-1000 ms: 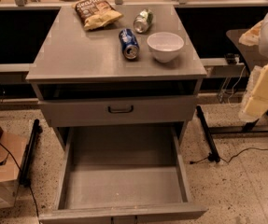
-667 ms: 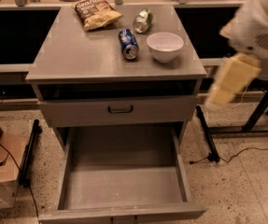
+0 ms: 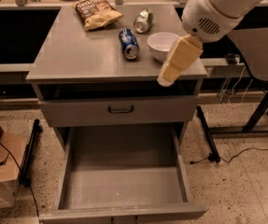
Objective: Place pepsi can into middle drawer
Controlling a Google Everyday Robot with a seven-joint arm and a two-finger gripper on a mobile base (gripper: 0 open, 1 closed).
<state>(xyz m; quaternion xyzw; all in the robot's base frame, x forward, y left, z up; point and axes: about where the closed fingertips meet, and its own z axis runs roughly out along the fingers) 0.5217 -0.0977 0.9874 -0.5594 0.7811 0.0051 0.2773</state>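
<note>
Pincer: the cream-coloured pincer (image 3: 166, 77) hangs tilted from the white robot arm (image 3: 217, 6), which comes in from the upper right. It is over the front right part of the worktop, just in front of the bowl and to the right of the pepsi can.
Pincer state: how far open it is cannot be told. The pepsi can is not in it.
Pepsi can: the blue pepsi can (image 3: 129, 44) lies on its side on the grey worktop (image 3: 77, 55), one silver end facing the front. It is just left of the bowl and apart from the pincer.
Middle drawer: the middle drawer (image 3: 124, 188) is pulled far out at the bottom of the cabinet. Its grey floor shows bare from one low side wall to the other.
Upper drawer front: the grey drawer front (image 3: 77, 112) with a black curved handle (image 3: 121, 109) sits shut above the open drawer. A dark slot runs between it and the worktop.
Bowl: the white bowl (image 3: 163, 45) stands upright near the right edge of the worktop. Its white inside and outer wall show.
Silver-green can: the silver-green can (image 3: 143, 21) lies on its side behind the pepsi can and the bowl.
Chip bag: a brown and yellow chip bag (image 3: 96, 13) lies at the back of the worktop, left of the silver-green can.
Cardboard box: an open cardboard box (image 3: 0, 176) stands on the speckled floor to the left of the cabinet. What it holds cannot be made out.
</note>
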